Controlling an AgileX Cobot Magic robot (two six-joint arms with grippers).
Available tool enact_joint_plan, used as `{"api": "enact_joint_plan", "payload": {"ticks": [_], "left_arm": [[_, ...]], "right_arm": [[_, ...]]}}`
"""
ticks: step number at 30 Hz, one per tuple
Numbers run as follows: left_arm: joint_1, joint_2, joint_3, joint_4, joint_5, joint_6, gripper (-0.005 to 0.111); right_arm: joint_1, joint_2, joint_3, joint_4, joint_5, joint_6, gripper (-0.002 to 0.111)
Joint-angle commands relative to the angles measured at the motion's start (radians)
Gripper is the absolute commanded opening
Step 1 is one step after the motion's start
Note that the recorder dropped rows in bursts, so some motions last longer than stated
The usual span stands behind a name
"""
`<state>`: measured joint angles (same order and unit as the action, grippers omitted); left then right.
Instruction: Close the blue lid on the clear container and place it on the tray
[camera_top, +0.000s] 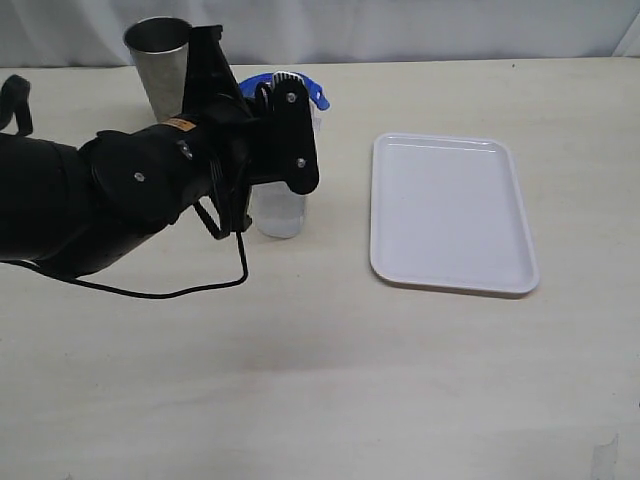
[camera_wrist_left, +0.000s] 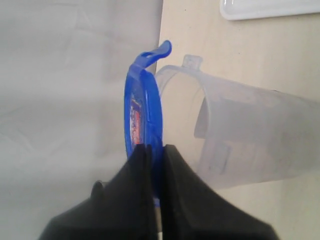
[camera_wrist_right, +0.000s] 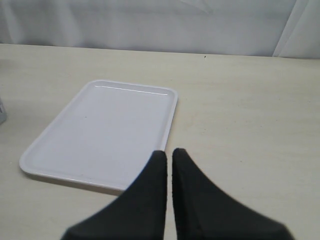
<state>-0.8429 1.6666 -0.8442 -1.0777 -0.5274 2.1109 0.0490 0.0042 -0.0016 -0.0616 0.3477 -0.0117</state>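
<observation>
My left gripper (camera_wrist_left: 155, 150) is shut on the edge of the blue lid (camera_wrist_left: 145, 100), whose red-and-white label faces away from the clear container (camera_wrist_left: 245, 135). The lid is held roughly level right against the container's open rim. In the exterior view the lid (camera_top: 316, 96) shows just above the upright container (camera_top: 280, 212), with the left gripper (camera_top: 285, 98) and arm hiding most of both. To the right lies the white tray (camera_top: 450, 210), with nothing on it. My right gripper (camera_wrist_right: 169, 152) is shut on nothing, hovering well away from the tray (camera_wrist_right: 105, 130). It does not show in the exterior view.
A grey metal cup (camera_top: 160, 62) stands behind the left arm at the back left. A black cable (camera_top: 200, 290) hangs from the arm in a loop. A pale curtain runs along the far edge of the table.
</observation>
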Motion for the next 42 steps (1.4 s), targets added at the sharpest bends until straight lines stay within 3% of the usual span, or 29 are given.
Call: {"api": "enact_joint_plan", "payload": {"ticks": [1,11,25,42], "left_arm": [[-0.042,-0.009,0.004,-0.01,-0.059,0.032,0.0],[-0.042,-0.009,0.004,-0.052,-0.077,0.032,0.0],[-0.041,-0.009,0.004,-0.133,-0.001,0.032,0.0],[-0.041,-0.009,0.004,-0.129,-0.072,0.032,0.0]], "right_arm": [[-0.003,-0.004,0.002,0.001,-0.001,0.004,0.004],[-0.003,-0.004,0.002,0.001,-0.001,0.004,0.004],[-0.003,-0.004,0.002,0.001,-0.001,0.004,0.004],[-0.003,-0.004,0.002,0.001,-0.001,0.004,0.004]]}}
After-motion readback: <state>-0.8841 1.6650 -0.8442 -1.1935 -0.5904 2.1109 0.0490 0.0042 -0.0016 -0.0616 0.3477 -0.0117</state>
